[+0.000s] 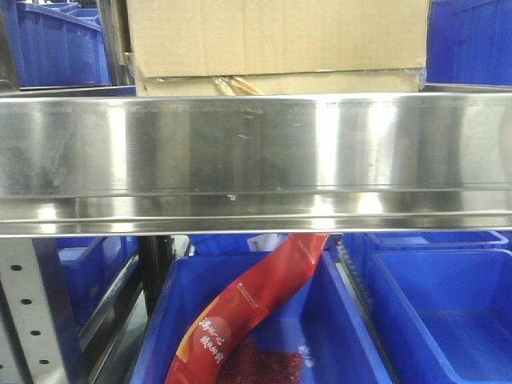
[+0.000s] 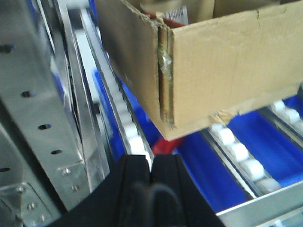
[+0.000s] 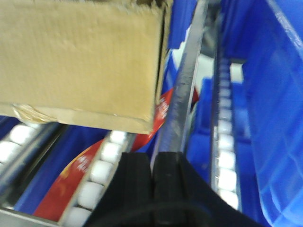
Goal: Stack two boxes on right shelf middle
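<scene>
So one cardboard box is up on the stainless shelf (image 1: 256, 152), sitting behind its big mirror-like front lip. It's a single large carton (image 1: 276, 36), and a bit of torn yellowish tape (image 1: 236, 86) shows along its lower front edge. From the wrist views you can see the box resting on white roller tracks (image 2: 239, 153), and its open top shows in the left wrist view.

Left pincer (image 2: 151, 172) is just below the box's corner, black fingers pressed together with nothing between them. Right pincer (image 3: 152, 170) is the same deal, closed up and empty, under the box's other corner next to a steel rail (image 3: 184, 90).

Below the shelf there are blue plastic bins (image 1: 448, 312), and a red snack bag (image 1: 248, 320) with yellow lettering is poking up out of the middle bin. More blue bins flank the box up top, and a grey perforated upright (image 1: 28, 312) stands at the lower left.
</scene>
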